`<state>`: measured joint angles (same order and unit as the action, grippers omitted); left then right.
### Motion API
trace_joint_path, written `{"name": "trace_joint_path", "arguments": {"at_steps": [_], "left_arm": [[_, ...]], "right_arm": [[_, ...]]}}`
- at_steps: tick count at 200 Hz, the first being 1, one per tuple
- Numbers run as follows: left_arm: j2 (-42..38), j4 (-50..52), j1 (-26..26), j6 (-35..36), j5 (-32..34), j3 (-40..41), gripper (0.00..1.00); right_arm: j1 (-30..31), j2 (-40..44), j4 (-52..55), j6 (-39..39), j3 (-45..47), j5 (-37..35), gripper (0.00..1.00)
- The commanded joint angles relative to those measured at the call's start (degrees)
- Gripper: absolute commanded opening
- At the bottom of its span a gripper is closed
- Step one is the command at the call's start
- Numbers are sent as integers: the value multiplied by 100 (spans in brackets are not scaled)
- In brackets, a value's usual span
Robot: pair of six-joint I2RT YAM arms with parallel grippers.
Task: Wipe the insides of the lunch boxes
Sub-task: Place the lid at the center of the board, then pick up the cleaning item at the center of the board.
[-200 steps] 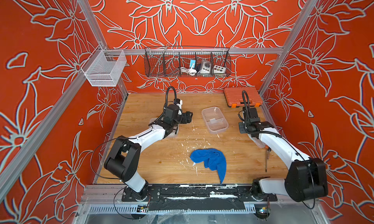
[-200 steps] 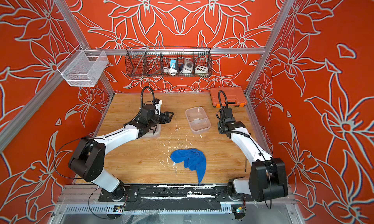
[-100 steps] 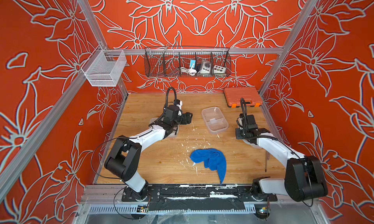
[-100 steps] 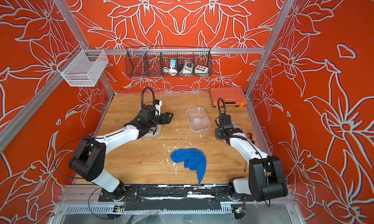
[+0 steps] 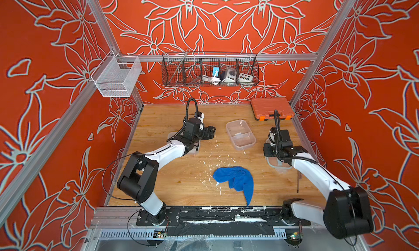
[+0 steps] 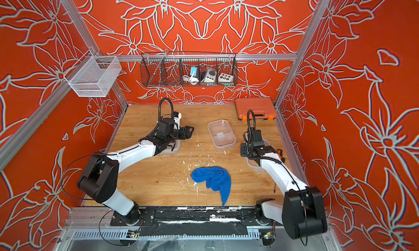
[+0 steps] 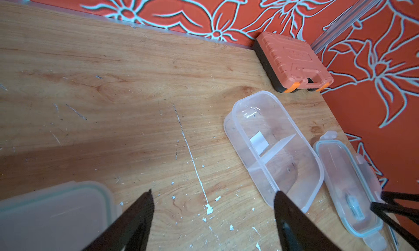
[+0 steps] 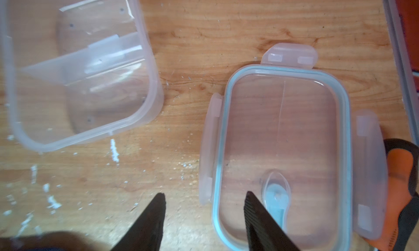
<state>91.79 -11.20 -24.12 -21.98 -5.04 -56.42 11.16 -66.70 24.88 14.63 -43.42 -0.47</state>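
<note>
While left jaws gape wide, right jaws stand half-open, both empty.

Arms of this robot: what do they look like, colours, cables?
The left arm and right arm match: white tubular links between bulky black joint housings. A ribbed black hose arches from each wrist. The left gripper and right gripper have black fingers tapering to points.

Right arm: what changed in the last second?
The right gripper dipped slightly toward the front edge and opened. Its jaws now straddle the rim of the lid, apparently just released. The left gripper, the open box and the blue cloth stayed put.
</note>
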Motion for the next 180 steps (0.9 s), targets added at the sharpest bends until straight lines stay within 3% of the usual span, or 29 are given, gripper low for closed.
{"name": "trace_joint_path", "arguments": {"at_steps": [1,13,43,77,121,180], "left_arm": [[113,134,-31,-11,76,-14,82],[195,232,-31,8,67,-113,82],[352,347,-31,32,-23,-253,82],[384,338,-31,51,18,-238,82],[407,372,-31,93,55,-229,82],[459,373,-29,111,73,-219,82]], "right_arm": [[110,614,886,526,-255,745,57],[408,891,1370,706,-340,1041,56],[1854,1599,1924,1279,-68,989,56],[2562,2009,1644,1806,588,891,57],[3250,1209,1271,1841,490,602,61],[3706,211,753,1883,202,386,66]]}}
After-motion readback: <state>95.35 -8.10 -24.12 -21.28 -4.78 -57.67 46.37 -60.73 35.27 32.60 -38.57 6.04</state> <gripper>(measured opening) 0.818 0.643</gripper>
